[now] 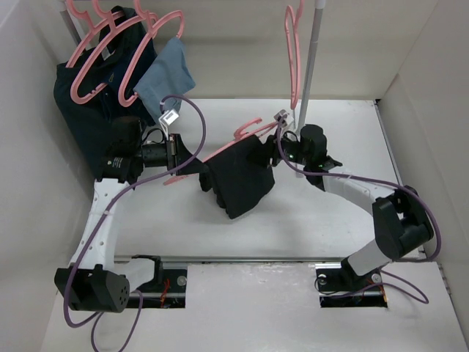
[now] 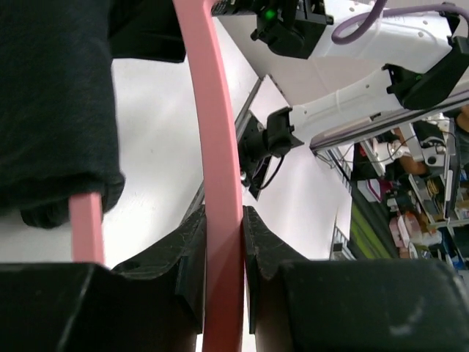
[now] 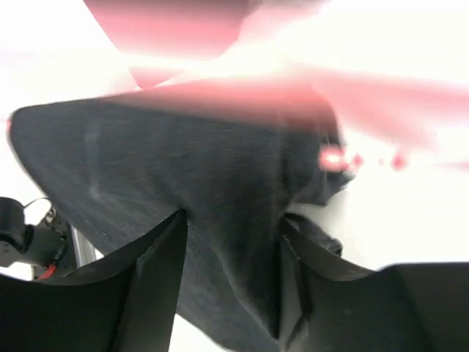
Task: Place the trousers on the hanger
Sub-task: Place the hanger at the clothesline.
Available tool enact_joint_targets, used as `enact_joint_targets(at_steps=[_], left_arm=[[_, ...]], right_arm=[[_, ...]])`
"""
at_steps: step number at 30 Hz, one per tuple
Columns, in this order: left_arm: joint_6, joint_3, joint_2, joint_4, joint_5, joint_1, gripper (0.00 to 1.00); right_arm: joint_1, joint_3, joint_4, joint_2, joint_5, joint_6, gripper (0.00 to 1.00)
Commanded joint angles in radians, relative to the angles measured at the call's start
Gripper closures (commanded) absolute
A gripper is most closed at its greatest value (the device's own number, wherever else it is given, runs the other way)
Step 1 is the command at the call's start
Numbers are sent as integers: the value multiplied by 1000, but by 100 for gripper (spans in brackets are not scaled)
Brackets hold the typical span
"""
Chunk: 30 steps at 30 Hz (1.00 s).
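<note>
The black trousers (image 1: 238,183) hang folded over the bar of a pink hanger (image 1: 221,153), held above the middle of the table. My left gripper (image 1: 192,163) is at the hanger's left end, shut on the pink bar (image 2: 216,110). The left wrist view shows the trousers (image 2: 51,95) draped over the lower bar to the left of the left gripper (image 2: 223,235). My right gripper (image 1: 267,150) is at the trousers' upper right corner. In its wrist view the right gripper (image 3: 233,242) has black fabric (image 3: 183,161) filling the space between its fingers, under the blurred pink hanger (image 3: 220,95).
At the back left, pink hangers carry a dark navy garment (image 1: 88,95) and a light-blue cloth (image 1: 167,77). An empty pink hanger (image 1: 293,51) hangs beside a metal pole (image 1: 311,66) at the back right. White walls enclose the table. A rail (image 1: 242,260) runs along the near edge.
</note>
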Motion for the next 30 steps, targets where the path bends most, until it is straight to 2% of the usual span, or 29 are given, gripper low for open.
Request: enact_joint_targets(at_steps=[1, 2, 6, 9, 12, 13, 14, 17, 20, 21, 22, 24, 25, 26, 27, 30], left_arm=[[-125, -16, -59, 280, 44, 10, 100], [-168, -37, -92, 356, 44, 10, 100], [-421, -180, -149, 750, 26, -24, 100], [-433, -202, -150, 768, 26, -50, 100], [-422, -214, -150, 768, 17, -62, 100], [-422, -214, -150, 768, 17, -62, 100], [-432, -226, -150, 789, 8, -62, 100], [-578, -261, -150, 921, 8, -62, 100], [-786, -337, -150, 1183, 31, -23, 100], [-901, -353, -150, 1246, 40, -12, 100], [-934, -364, -150, 1316, 40, -1, 100], [-966, -374, -159, 1328, 40, 17, 100], [-977, -374, -159, 1342, 31, 30, 100], [-977, -374, -159, 1342, 19, 30, 100], [-977, -374, -168, 1342, 9, 30, 100], [-986, -363, -168, 1352, -34, 30, 100]], right_arm=[[42, 124, 18, 16, -60, -33, 47], [56, 124, -31, 16, -60, -57, 47], [121, 121, -42, -23, 28, -148, 83], [131, 133, -42, -36, 29, -148, 84], [131, 146, -51, -36, 38, -148, 69], [131, 146, -61, -36, 38, -139, 50], [131, 146, -61, -36, 47, -139, 43], [131, 146, -122, -50, 85, -130, 36], [122, 103, -143, -103, 128, -110, 30], [122, 88, -154, -126, 144, -110, 30], [122, 69, -154, -151, 183, -110, 28], [122, 8, -165, -244, 231, -101, 27], [122, -14, -174, -281, 284, -100, 8], [122, -53, -174, -318, 314, -100, 8], [122, -70, -202, -389, 347, -100, 0], [161, -106, -277, -517, 470, -122, 0]])
